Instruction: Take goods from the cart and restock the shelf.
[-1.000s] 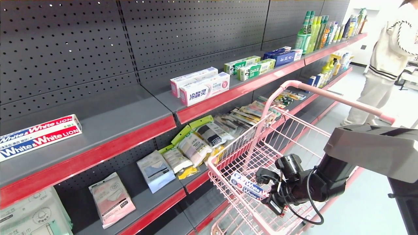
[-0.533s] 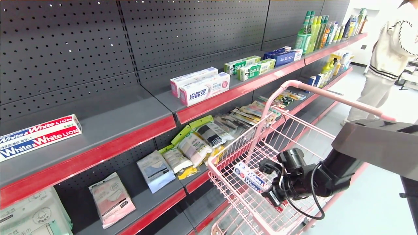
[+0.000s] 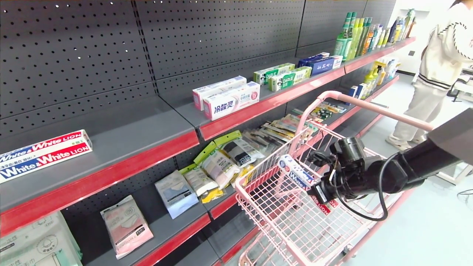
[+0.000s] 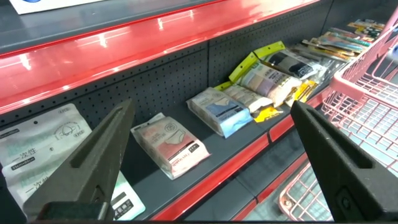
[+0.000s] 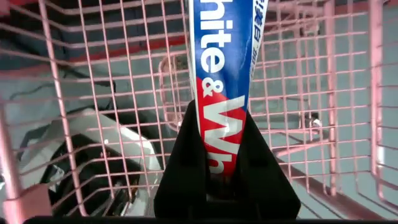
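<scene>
Right tool (image 3: 315, 187) is clamped tight on the box (image 3: 292, 170), a long red, white and blue carton gripped around its middle. The box sits tilted in the air inside the cart (image 3: 369, 107), about level with the rim, and its upper end points toward the shelf (image 3: 140, 129). The right wrist view has the pink wire floor well below it. One matching box lies at the left end of that shelf. The left tool (image 4: 211, 104) hangs with its fingers spread wide, holding nothing, facing the pouches (image 4: 171, 146) on the lower shelf.
</scene>
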